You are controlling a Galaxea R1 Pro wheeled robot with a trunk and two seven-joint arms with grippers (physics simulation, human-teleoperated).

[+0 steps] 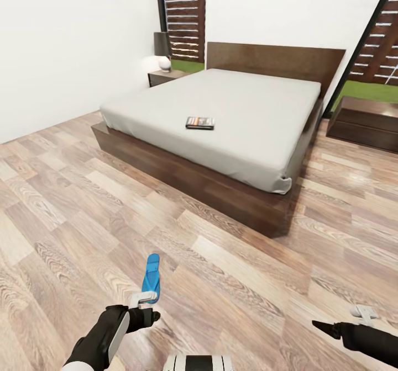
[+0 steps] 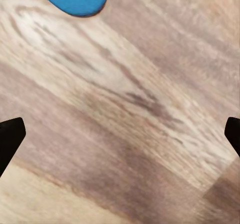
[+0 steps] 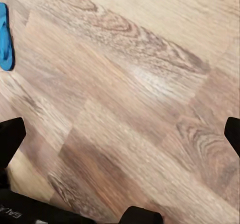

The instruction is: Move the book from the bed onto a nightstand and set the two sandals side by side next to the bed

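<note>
Left gripper hovering over floor, fingers spread wide, gripping nothing. Blue sandal lying flat just ahead of it. Looking thin, light, floppy, so probably pinching across one edge. Book sitting on bed.

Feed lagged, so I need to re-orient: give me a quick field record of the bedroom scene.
book: flat on the bed's mattress
bed: by the far wall, mattress otherwise bare
sandal: one blue sandal on the floor, just ahead of the left hand
left hand: open, above floor near sandal
right hand: open, empty, over bare floor
nightstands: one each side of bed
</note>
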